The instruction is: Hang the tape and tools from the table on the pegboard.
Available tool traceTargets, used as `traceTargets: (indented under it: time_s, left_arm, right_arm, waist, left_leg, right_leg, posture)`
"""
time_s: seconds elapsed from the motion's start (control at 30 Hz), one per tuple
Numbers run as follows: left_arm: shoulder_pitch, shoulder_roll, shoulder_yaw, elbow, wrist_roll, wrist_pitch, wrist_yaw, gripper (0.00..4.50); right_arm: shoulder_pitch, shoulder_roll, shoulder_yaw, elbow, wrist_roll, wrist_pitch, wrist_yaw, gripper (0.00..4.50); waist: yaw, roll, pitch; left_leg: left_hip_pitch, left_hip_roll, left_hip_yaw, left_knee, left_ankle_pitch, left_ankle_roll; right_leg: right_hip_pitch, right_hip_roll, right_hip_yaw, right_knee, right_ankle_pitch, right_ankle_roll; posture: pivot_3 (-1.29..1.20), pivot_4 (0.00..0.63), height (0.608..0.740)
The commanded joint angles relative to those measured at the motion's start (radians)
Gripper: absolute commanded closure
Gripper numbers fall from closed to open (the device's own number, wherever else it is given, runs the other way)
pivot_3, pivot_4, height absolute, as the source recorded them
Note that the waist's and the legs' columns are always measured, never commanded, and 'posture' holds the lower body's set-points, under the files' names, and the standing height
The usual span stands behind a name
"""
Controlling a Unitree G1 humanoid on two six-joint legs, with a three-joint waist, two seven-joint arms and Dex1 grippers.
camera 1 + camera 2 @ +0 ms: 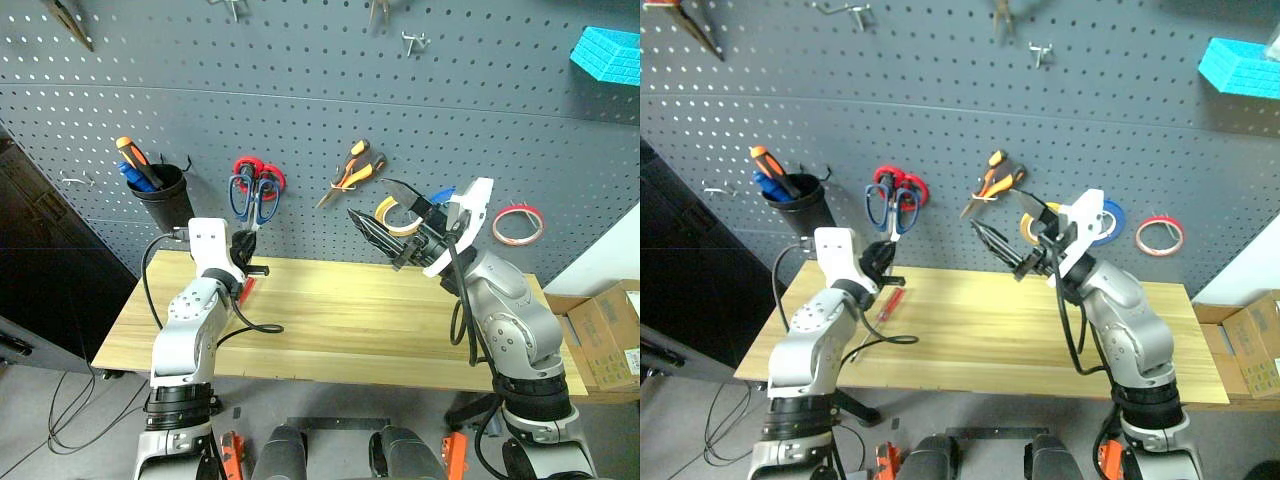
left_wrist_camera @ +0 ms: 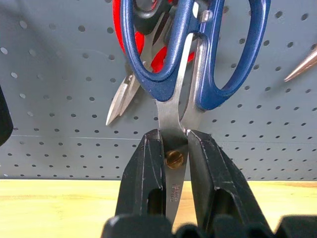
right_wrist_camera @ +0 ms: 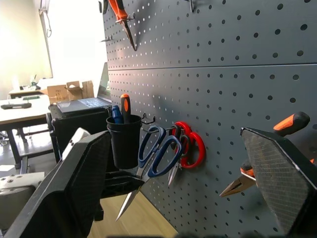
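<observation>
The two head views look forward and down from above both arms, taking in the table and the pegboard behind it; they share nearly the whole scene. The left wrist view looks along the left gripper, very close to the blue scissors with their blades between its fingers. The right wrist view looks past the right gripper, slantwise along the board, and shares those scissors, farther off.
</observation>
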Motion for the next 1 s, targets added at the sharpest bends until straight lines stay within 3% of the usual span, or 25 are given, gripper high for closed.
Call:
traceTargets:
  time_s: [0.03, 0.33, 0.53, 0.73, 1.0]
  left_arm:
    - [-0.036, 0.01, 0.011, -0.006, -0.006, -0.038, -0.01, 3.12]
    - [-0.026, 0.006, -0.003, -0.017, -0.001, -0.035, -0.014, 0.04]
    - [0.06, 0.029, -0.049, -0.065, 0.012, 0.02, -0.044, 0.04]
    - [0.156, 0.073, -0.05, -0.125, 0.057, 0.091, -0.006, 0.04]
    - [0.135, 0.207, -0.089, 0.044, 0.128, 0.144, -0.069, 0.04]
  right_arm:
    - [0.0, -0.011, -0.013, -0.048, 0.014, 0.0, -0.002, 0.0]
    - [0.021, -0.019, -0.007, -0.068, 0.015, 0.008, -0.01, 0.0]
    - [0.087, -0.049, 0.005, -0.113, 0.021, 0.05, -0.002, 0.0]
    - [0.162, -0.159, 0.104, -0.137, -0.056, 0.104, 0.036, 0.0]
    - [0.124, -0.12, 0.23, -0.043, -0.144, 0.099, 0.033, 0.0]
  waist:
    - [0.0, 0.0, 0.0]
    - [0.0, 0.0, 0.0]
    - [-0.004, 0.0, 0.0]
    - [-0.005, 0.001, 0.001]
    - [-0.005, 0.01, 0.025]
  left_leg:
    - [0.0, 0.0, 0.0, 0.0, 0.0, 0.0]
    - [0.0, 0.0, 0.0, 0.0, 0.0, 0.0]
    - [0.0, 0.0, 0.0, 0.0, 0.0, 0.0]
    - [0.001, 0.001, 0.0, 0.0, 0.0, 0.0]
    - [0.005, 0.001, 0.0, 0.0, 0.0, 0.001]
  right_leg:
    - [0.0, 0.0, 0.0, 0.0, 0.0, 0.0]
    - [0.0, 0.0, 0.0, 0.0, 0.0, 0.0]
    - [0.001, 0.0, 0.001, 0.0, 0.0, 0.0]
    - [0.001, 0.0, 0.0, 0.0, -0.004, -0.006]
    - [0.002, -0.001, 0.0, 0.001, -0.004, -0.008]
  posture:
    - [0.07, 0.062, 0.74]
    - [0.07, 0.072, 0.74]
    - [0.07, 0.086, 0.74]
    - [0.08, 0.125, 0.74]
    - [0.09, 0.216, 0.74]
